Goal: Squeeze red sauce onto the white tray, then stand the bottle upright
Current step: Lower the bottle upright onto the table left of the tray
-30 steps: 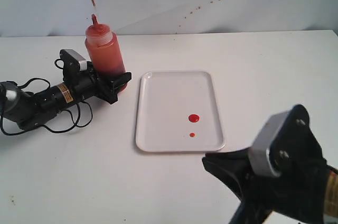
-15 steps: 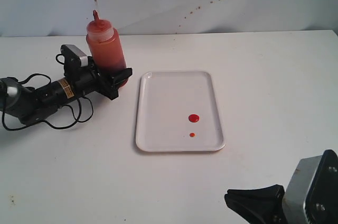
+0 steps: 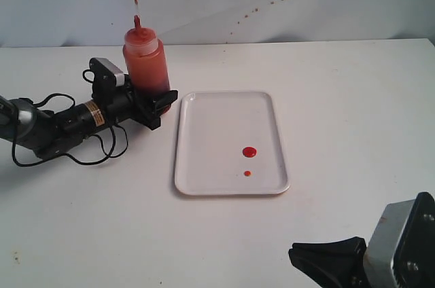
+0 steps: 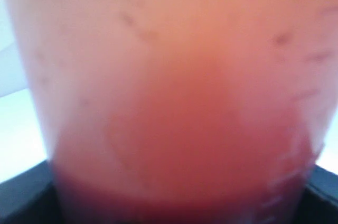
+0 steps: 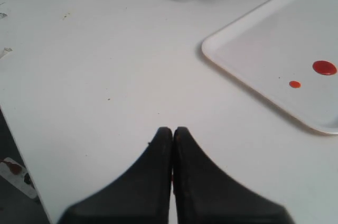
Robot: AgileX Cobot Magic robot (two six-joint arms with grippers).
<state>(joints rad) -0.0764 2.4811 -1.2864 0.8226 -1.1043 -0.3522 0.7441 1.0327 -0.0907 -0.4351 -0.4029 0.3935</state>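
The bottle [image 3: 145, 60] stands upright on the table just left of the white tray [image 3: 204, 166], its thin nozzle pointing up. My left gripper [image 3: 156, 103] lies low on the table and is shut on the bottle's dark red lower part. In the left wrist view the blurred orange-red bottle [image 4: 174, 102] fills the picture. Two round drops of red sauce [image 3: 249, 151] lie on the tray's right half, also seen as red sauce [image 5: 324, 67] on the tray [image 5: 253, 49]. My right gripper [image 5: 172, 130] is shut and empty, low at the front right [image 3: 302, 259].
Black cables [image 3: 102, 149] trail from the left arm across the table. Brownish specks [image 3: 272, 3] dot the back wall. The table's edge [image 5: 16, 171] shows in the right wrist view.
The left gripper has slid the bottle to the right, closer to the tray. The right arm sank toward the lower right corner, then held still.
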